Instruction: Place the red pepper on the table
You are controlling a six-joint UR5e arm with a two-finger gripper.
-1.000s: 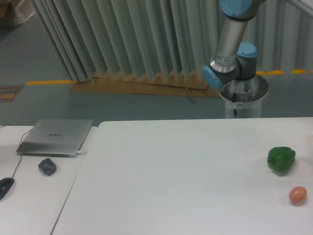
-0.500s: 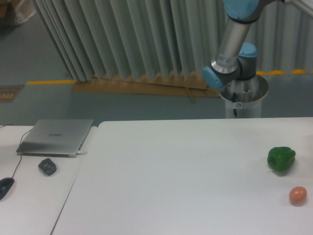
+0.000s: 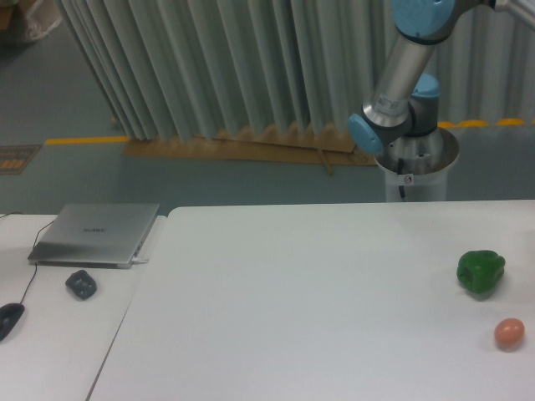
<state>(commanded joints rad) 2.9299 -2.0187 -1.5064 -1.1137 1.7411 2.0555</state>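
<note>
Rising out of the frame's upper right, the robot arm (image 3: pixel 399 79) is standing behind the table (image 3: pixel 301 292); its gripper is lying outside the picture, so the jaws cannot be judged. No red pepper is showing anywhere. A green pepper (image 3: pixel 480 271) and an orange-pink ball (image 3: pixel 508 332) are sitting near the right edge, a laptop (image 3: pixel 94 234) at left.

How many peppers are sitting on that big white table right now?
1: a green pepper near the right edge of the table, just behind a small orange-pink ball. No red pepper shows; one could be out of the camera's view.
</note>
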